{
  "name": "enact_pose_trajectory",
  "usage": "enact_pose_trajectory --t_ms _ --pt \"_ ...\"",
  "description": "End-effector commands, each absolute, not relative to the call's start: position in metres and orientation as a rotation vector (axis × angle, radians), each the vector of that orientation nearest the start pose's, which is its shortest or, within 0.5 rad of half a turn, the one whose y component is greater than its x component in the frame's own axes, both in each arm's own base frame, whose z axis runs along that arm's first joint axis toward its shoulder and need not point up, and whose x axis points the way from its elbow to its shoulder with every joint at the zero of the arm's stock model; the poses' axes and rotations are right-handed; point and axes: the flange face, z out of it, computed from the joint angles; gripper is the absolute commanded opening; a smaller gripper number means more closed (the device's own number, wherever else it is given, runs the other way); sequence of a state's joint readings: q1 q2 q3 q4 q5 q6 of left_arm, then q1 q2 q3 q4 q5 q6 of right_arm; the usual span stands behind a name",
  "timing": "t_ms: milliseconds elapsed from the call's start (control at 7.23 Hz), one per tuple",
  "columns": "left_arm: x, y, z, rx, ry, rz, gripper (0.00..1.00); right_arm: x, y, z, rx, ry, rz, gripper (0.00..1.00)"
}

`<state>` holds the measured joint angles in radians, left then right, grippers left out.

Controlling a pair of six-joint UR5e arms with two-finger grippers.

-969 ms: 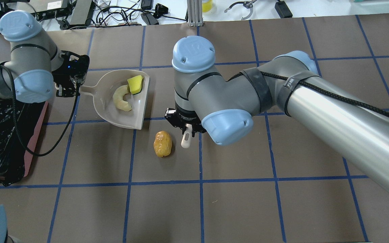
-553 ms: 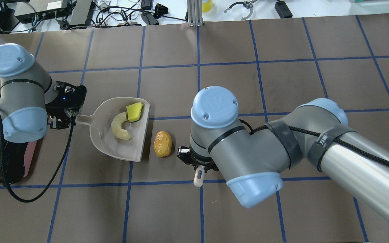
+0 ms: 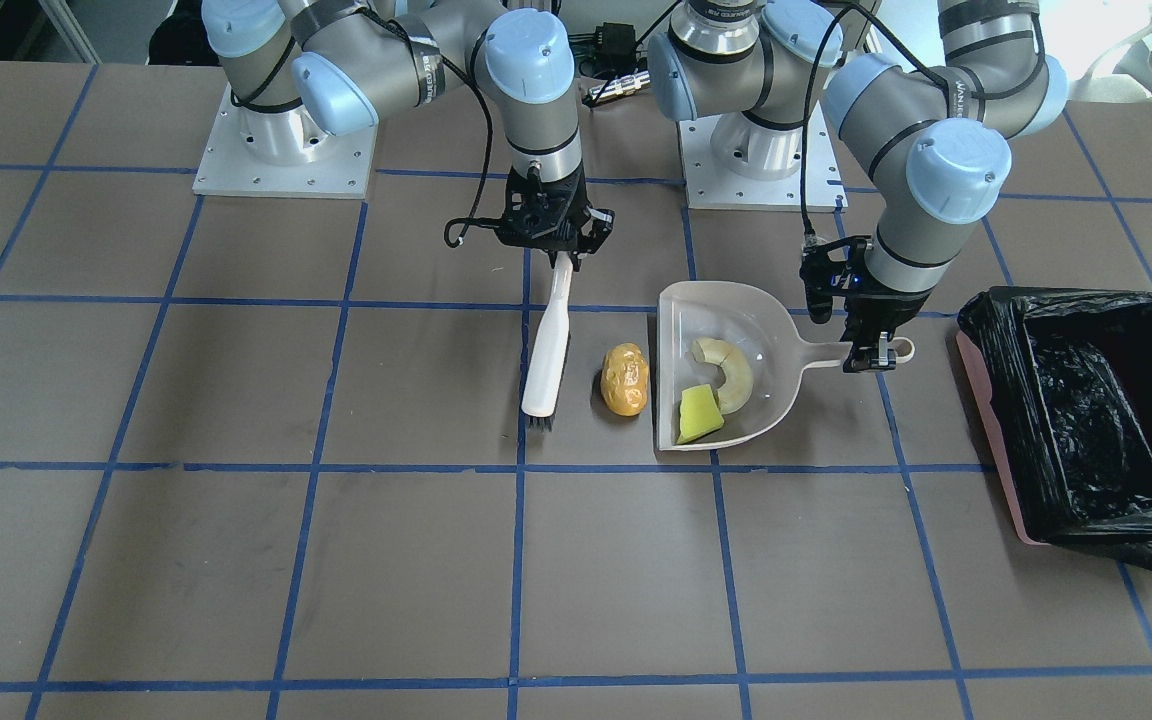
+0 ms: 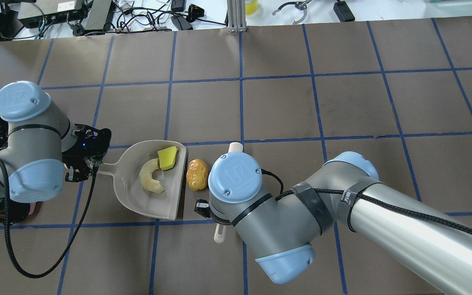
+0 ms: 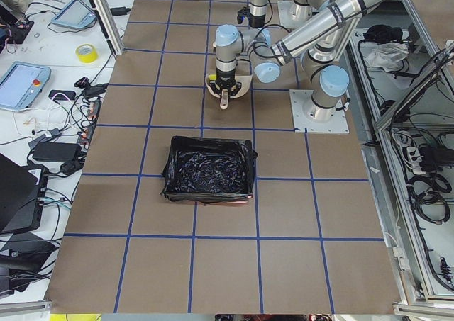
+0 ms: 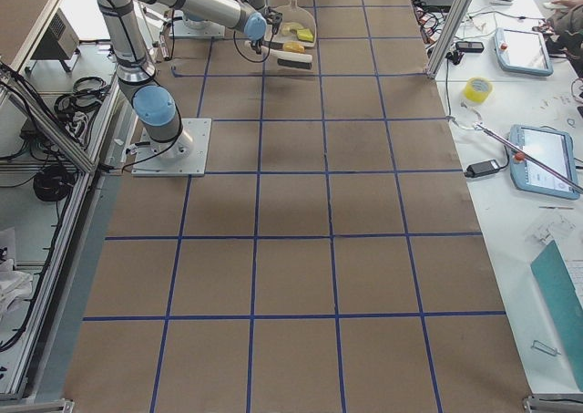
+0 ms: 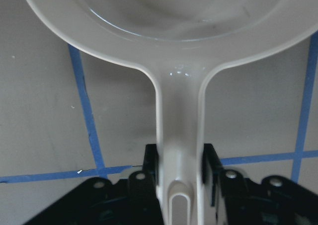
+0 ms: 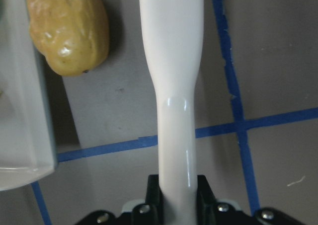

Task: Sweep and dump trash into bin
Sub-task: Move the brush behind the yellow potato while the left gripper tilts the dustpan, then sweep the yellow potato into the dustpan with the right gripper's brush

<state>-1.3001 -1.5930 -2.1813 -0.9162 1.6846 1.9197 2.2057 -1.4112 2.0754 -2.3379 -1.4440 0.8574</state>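
Note:
The amber blob lies on the table just off the mouth of the pale dustpan. The cream crescent and the yellow wedge lie in the pan. My left gripper is shut on the dustpan handle. My right gripper is shut on a white brush that lies on the blob's other side. The black-lined pink bin stands beyond the pan handle.
The table is brown with blue tape lines. In the overhead view my right arm covers the brush's middle; only the brush ends show. Cables and gear lie beyond the far table edge. Both arm bases stand at the near edge.
The left gripper has brought the dustpan towards the robot, so its mouth now stands next to the blob. The right arm has carried the brush nearer too, now beside the blob. The blob has not moved.

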Motion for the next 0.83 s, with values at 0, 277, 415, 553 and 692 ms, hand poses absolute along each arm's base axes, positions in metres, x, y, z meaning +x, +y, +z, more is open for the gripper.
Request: enact_pose_trajectory --t_ms 0,277,415,553,692 --pt "-0.005 -0.443 0.248 -2.325 -2.179 -0.158 0.00 0.448 -0.309 0.247 0.293 2.948 0.014 0.00" --pt "-0.005 -0.446 0.246 -2.316 -2.213 -0.148 0.00 0.465 -0.313 0.234 0.252 2.965 0.029 0.00" --pt "-0.005 -0.446 0.247 -2.322 -2.221 -0.145 0.00 0.468 -0.314 0.237 0.255 2.956 0.017 0.00" --pt "-0.005 -0.446 0.250 -2.329 -2.229 -0.139 0.00 0.473 -0.312 0.242 0.270 2.935 0.003 0.00" --pt "-0.012 -0.446 0.251 -2.350 -2.220 -0.131 0.00 0.484 -0.312 0.248 0.317 2.910 -0.004 0.00"
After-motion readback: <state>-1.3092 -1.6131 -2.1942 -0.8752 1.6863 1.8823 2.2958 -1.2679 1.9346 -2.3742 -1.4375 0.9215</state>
